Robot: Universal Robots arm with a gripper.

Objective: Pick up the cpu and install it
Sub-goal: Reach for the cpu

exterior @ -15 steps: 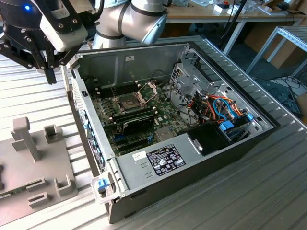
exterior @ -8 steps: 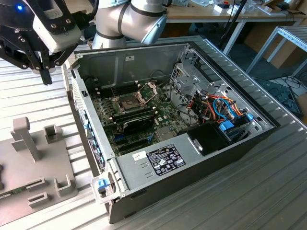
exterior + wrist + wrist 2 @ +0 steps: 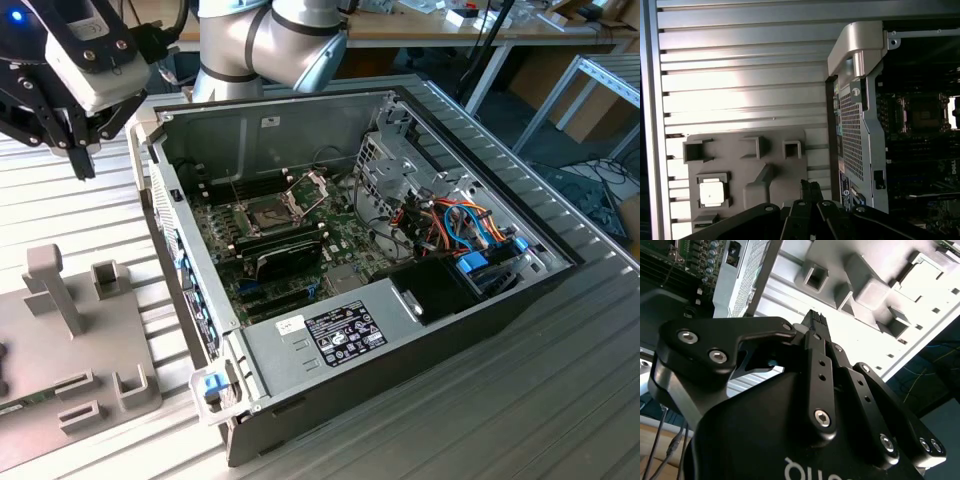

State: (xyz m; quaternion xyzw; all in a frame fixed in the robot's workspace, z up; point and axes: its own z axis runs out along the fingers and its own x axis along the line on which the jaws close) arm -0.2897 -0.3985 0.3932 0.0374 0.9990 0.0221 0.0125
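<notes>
We see the cpu [image 3: 711, 194] lying flat and snug in the grey tray [image 3: 765, 160], so it cannot slide. Another of the tray's pockets [image 3: 791, 149] holds a green-edged stick. The gripper [image 3: 810, 186] hangs over the tray, fingers pressed together on nothing. Inside the case [image 3: 240, 130], the socket [image 3: 265, 215] lies bare, its frame [image 3: 312, 185] tipped up so a chip can go in.
</notes>
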